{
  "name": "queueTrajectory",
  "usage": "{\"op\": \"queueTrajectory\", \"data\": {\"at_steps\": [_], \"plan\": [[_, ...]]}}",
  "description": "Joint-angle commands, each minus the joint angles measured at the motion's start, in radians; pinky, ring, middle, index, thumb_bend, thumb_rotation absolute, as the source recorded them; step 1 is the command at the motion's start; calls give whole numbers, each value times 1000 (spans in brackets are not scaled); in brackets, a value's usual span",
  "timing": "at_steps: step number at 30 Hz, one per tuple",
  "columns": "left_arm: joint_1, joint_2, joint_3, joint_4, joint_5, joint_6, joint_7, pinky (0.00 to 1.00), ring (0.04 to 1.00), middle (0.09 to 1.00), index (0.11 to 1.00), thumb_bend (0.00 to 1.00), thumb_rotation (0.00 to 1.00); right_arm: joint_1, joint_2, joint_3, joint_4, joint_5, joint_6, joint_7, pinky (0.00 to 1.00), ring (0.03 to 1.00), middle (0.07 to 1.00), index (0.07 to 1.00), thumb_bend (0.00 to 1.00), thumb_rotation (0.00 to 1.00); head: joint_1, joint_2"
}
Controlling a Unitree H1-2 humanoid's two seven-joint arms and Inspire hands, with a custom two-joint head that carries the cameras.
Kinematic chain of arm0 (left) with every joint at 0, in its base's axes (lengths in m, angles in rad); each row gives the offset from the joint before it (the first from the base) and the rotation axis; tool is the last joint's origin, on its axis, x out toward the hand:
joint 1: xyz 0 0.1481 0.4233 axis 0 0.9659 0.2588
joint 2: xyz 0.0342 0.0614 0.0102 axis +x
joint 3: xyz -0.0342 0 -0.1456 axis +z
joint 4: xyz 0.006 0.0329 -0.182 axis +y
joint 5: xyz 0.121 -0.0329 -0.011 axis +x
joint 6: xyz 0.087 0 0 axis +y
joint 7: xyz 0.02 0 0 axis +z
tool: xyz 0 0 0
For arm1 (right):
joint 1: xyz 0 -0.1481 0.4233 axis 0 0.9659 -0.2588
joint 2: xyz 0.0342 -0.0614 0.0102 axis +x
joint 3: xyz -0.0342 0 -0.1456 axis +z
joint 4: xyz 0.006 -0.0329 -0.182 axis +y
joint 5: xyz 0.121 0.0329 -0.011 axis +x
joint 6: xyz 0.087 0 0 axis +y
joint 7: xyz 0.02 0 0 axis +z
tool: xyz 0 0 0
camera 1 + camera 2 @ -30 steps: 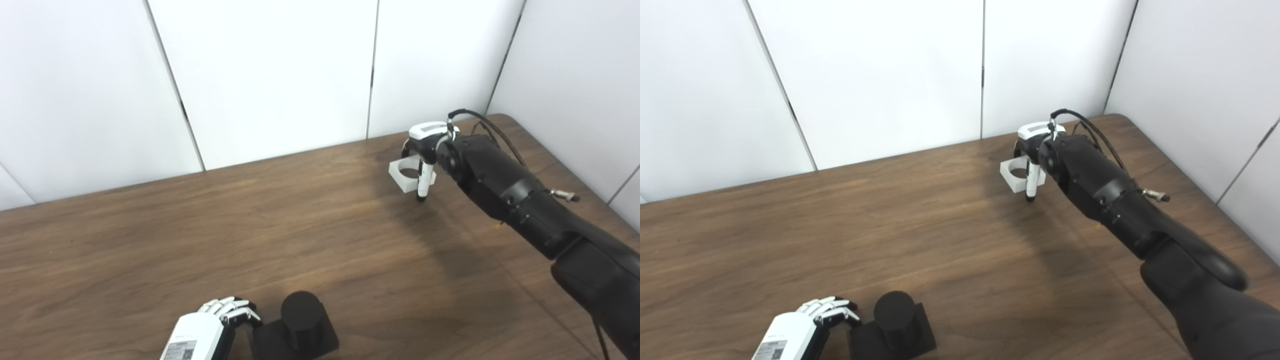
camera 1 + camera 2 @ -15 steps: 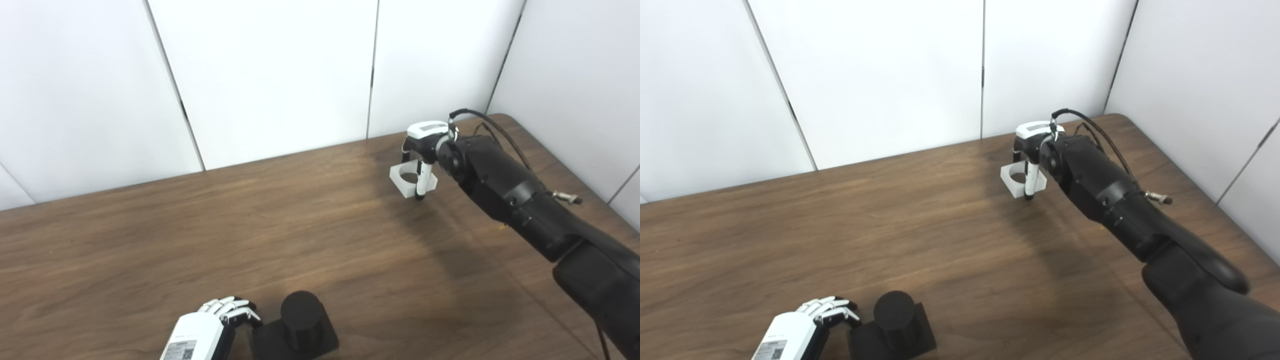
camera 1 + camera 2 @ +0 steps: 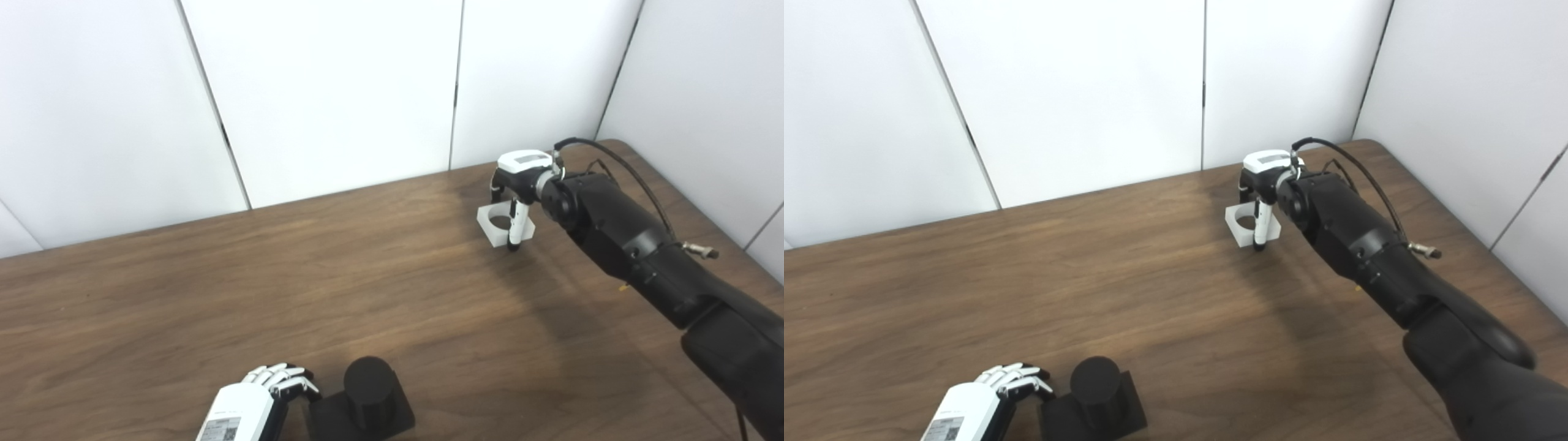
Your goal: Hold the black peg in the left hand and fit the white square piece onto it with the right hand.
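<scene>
Since a second earlier, the right hand (image 3: 517, 184) had shifted a little with the white square piece with a round hole (image 3: 501, 225), its fingers closing partway around it at the dark wooden table (image 3: 245, 288); nothing else had shifted. Seen from the left eye, that hand sat at the table's far right, fingers curled down over the white piece, one white finger (image 3: 514, 229) crossing its near edge and the dark fingers reaching behind it, apparently pinching it. Whether the piece rested on the wood or hung just above it could not be told. At the bottom edge, the left hand (image 3: 269, 392) lay with its fingers curled against the left edge of the square base of the black cylindrical peg (image 3: 366, 389), which stood upright, well apart from the white piece. Whether that hand truly gripped the base was unclear, as its lower part was cut off by the frame. From the right eye, the same layout appeared: the right hand (image 3: 1265, 177) over the white piece (image 3: 1248, 225), the left hand (image 3: 1013, 383) touching the peg's base (image 3: 1093, 389). To do this step well, the right hand would likely need a firm, level pinch before lifting, keeping the hole unobstructed and flat, then carrying it across to sit squarely above the peg. The underside of the piece and the fingertips behind it stayed hidden.
</scene>
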State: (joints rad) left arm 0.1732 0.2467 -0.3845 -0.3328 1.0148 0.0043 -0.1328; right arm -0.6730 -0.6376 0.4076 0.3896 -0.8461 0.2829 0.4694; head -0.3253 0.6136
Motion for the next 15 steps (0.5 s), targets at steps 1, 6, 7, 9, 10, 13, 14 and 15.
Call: {"op": "queueTrajectory", "data": {"at_steps": [1, 6, 7, 9, 10, 13, 14, 15], "plan": [[31, 26, 0, 20, 59, 42, -60, 852, 825, 767, 488, 516, 47, -30, -27, -24, -27, 14, -28, -31, 895, 895, 803, 486, 523, 132, 1, 1], [30, 20, -7, 8, 62, 55, -77, 852, 826, 769, 489, 516, 47, 16, -63, -52, -184, 41, -49, 6, 924, 887, 799, 485, 523, 134, 31, 11], [29, 19, -8, 6, 63, 57, -79, 850, 824, 767, 488, 516, 47, 24, -68, -54, -215, 41, -49, 13, 924, 879, 794, 486, 524, 135, 33, 13], [28, 17, -12, 7, 69, 56, -75, 843, 820, 765, 488, 516, 47, 50, -83, -66, -316, 46, -59, 31, 921, 864, 783, 485, 524, 135, 42, 23], [27, 16, -13, 8, 71, 56, -74, 840, 818, 764, 488, 516, 47, 59, -87, -72, -348, 48, -63, 37, 918, 856, 776, 485, 524, 135, 42, 23], [24, 11, -16, 4, 76, 60, -82, 837, 817, 765, 488, 516, 47, 96, -93, -98, -483, 66, -62, 67, 904, 841, 766, 485, 524, 135, 63, 36], [23, 9, -17, 3, 78, 62, -85, 836, 817, 766, 489, 516, 47, 110, -92, -110, -538, 77, -55, 85, 900, 840, 765, 485, 524, 133, 63, 36], [21, 7, -18, 1, 79, 66, -91, 835, 817, 765, 489, 516, 47, 123, -90, -120, -594, 86, -46, 105, 893, 839, 762, 485, 524, 133, 75, 47]]}}
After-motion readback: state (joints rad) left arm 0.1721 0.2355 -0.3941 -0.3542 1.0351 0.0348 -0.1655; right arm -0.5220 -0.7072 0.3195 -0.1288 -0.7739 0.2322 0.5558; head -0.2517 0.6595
